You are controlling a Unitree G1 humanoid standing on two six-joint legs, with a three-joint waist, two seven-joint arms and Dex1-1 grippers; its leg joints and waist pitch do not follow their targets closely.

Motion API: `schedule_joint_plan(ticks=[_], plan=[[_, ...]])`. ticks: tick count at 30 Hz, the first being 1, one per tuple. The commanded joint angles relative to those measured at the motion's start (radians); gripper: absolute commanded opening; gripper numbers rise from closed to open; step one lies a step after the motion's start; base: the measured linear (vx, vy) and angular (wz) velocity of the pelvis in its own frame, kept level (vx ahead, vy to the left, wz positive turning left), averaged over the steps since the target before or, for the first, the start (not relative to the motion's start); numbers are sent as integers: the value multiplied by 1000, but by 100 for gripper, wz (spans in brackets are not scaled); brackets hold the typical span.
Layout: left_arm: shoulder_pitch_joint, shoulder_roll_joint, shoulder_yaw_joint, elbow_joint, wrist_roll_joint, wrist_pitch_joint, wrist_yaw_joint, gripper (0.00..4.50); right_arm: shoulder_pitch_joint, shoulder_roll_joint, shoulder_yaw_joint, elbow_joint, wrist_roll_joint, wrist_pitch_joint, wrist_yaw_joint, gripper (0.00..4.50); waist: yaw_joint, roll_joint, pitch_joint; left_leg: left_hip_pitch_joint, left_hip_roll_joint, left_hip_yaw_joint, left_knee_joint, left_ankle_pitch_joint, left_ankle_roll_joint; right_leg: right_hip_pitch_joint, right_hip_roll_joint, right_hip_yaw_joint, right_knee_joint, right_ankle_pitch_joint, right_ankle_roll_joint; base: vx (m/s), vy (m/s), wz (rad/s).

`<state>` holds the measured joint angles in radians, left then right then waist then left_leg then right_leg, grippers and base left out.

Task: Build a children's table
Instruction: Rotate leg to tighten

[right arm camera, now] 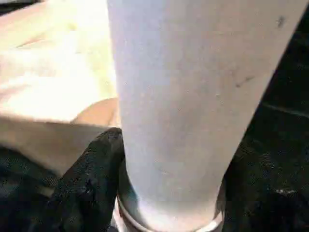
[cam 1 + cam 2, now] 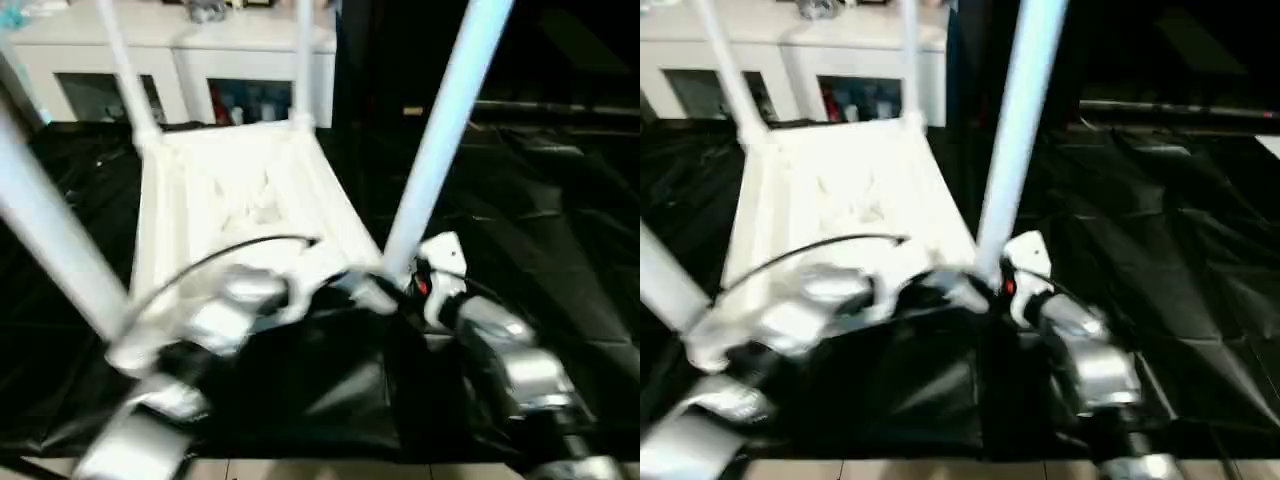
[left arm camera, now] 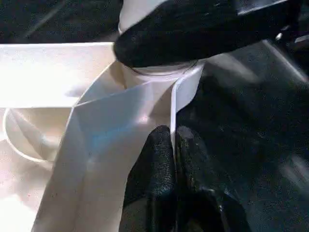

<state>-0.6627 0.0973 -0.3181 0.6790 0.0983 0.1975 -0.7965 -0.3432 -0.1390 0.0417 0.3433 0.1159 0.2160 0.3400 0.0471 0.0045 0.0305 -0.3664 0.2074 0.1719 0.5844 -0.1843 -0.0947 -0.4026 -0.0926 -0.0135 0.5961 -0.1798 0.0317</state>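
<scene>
So the tabletop [image 2: 240, 200] is flipped underside-up on a black sheet [image 2: 540, 250], ribs facing the camera. I count four legs standing up out of the corner sockets: two thin-looking ones at the far corners [image 2: 125, 70] [image 2: 303, 60], one big one at the near right [image 2: 445, 130], and one at the near left [image 2: 50, 230] leaning across the edge of the head view.

Right gripper [image 2: 425, 285] is at the base of the near-right leg, its jaws spread around the white tube just above the socket collar; in the right wrist view the leg [image 1: 193, 96] sits between the black fingers [image 1: 91, 183]. Whether they press on it I can't tell.

Left gripper [image 3: 174, 159] has its jaws pinched narrow on the thin rim of the tabletop right beside that same corner socket, with the other gripper's black finger [image 3: 193, 34] across the leg above it.

One white cabinet [image 2: 180, 60] with glass doors sits behind it all.
</scene>
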Motion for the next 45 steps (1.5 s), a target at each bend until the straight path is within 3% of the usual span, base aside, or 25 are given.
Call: schedule_joint_plan(ticks=[1, 3, 8, 9, 11, 17, 22, 28, 33, 40, 45], plan=[[-6, -50, 16, 44, -11, 0, 88, 0, 0, 32, -22, 65, 3, 62, -83, 263, -6, -11, -48, 4, 0, 8, -77, -256, 2, 33, -16, 11, -79, -277, -167, 0, 0, 0], [-16, -73, 11, 62, -1, -6, 111, 0, -21, 60, -13, 77, -5, 62, -106, 263, -5, -9, -51, 3, 0, 7, -75, -243, 6, 37, -17, 11, -76, -231, -174, 0, 0, 0], [-25, -84, 3, 80, 13, -27, 108, 0, -44, 79, 11, 84, -18, 35, -92, 263, -5, -11, -51, 0, -2, 8, -75, -235, 19, 41, -17, 10, -77, -216, -175, 0, 0, 0], [-25, -74, 4, 82, 10, -39, 91, 0, -47, 74, 14, 69, -11, 17, -62, 318, -5, -11, -50, 0, -1, 8, -76, -242, 21, 40, -18, 10, -79, -230, -173, 0, 0, 0], [-24, -65, 6, 85, 7, -49, 78, 0, -49, 66, 15, 58, -9, 4, -41, 334, -4, -12, -50, 0, -1, 8, -77, -251, 25, 40, -18, 10, -80, -247, -168, 0, 0, 0], [-10, 8, 22, 62, -7, -85, 7, 0, -44, -51, 29, -2, 15, -1, 140, 382, -6, -16, -49, -3, 1, 8, -75, -246, 43, 44, -19, 9, -81, -248, -175, 0, 0, 0], [14, 67, 28, 18, -31, -103, -94, 0, -17, -179, 54, -69, 49, 57, 344, 423, -6, -17, -48, -5, 4, 9, -75, -230, 59, 44, -20, 10, -78, -241, -185, 0, 0, 0], [41, 106, 20, -36, -59, -106, -182, 0, -2, -243, 86, -80, 44, 45, 439, 423, -8, -18, -50, -4, 5, 12, -70, -210, 67, 42, -19, 10, -71, -188, -221, 0, 0, 0], [49, 114, 25, -47, -63, -103, -202, 0, -12, -235, 75, -74, 59, 58, 446, 423, -8, -19, -48, -2, 6, 12, -73, -222, 61, 41, -20, 10, -73, -214, -217, 0, 0, 0], [57, 119, 20, -69, -68, -92, -234, 0, -24, -227, 78, -53, 57, 41, 449, 354, -7, -15, -50, -1, 6, 12, -71, -200, 63, 42, -19, 10, -68, -158, -232, 0, 0, 0], [65, 123, 19, -79, -69, -88, -246, 0, -33, -221, 79, -33, 51, 31, 445, 312, -8, -15, -49, -1, 6, 12, -72, -214, 59, 42, -20, 10, -69, -174, -234, 0, 0, 0]])
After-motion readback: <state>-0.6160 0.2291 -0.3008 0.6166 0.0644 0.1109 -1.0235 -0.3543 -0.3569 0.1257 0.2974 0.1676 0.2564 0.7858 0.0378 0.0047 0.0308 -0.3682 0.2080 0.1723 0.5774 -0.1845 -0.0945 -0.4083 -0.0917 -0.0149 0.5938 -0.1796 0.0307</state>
